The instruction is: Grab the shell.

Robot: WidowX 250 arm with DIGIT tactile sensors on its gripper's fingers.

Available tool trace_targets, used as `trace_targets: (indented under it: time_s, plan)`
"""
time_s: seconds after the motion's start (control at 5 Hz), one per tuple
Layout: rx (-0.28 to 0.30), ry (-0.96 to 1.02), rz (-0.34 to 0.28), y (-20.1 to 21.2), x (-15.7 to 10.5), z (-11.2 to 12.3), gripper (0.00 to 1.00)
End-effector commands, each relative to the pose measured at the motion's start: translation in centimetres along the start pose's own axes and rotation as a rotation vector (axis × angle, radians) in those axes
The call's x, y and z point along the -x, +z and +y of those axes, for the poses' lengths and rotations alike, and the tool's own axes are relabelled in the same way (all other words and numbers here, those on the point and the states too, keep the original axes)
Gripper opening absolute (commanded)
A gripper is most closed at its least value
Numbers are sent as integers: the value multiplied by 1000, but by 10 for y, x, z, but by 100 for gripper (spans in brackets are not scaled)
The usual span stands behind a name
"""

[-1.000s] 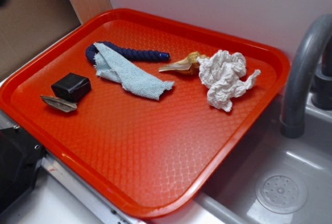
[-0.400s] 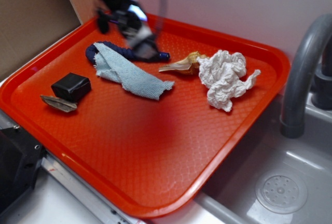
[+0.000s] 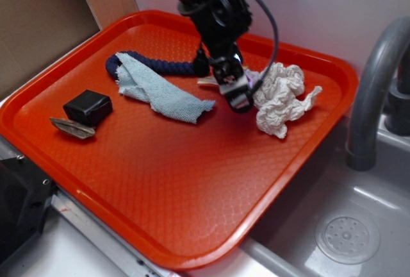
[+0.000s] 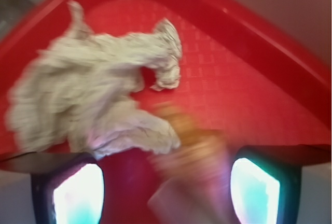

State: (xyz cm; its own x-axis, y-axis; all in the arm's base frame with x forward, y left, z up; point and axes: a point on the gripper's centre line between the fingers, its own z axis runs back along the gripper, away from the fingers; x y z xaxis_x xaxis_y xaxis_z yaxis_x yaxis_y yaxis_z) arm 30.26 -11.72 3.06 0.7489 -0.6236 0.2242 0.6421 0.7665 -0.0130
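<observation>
tool hangs low over the red tray, its fingers spread wide with nothing between them touching. shell lies just below and between them, blurred, with the paper wad touching it on one side.

A pale wall rises behind the counter. A brown wooden panel stands at the far left. A grey sink with a curved grey faucet fills the right side.
</observation>
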Motion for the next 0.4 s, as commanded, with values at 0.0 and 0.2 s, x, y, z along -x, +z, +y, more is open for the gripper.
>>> trace_targets:
  time_s: [0.0, 0.2]
  plan:
    - [-20, -55, 46, -13, -6, -23, 100]
    - [-1, -58, 62, -14, -1, -27, 0]
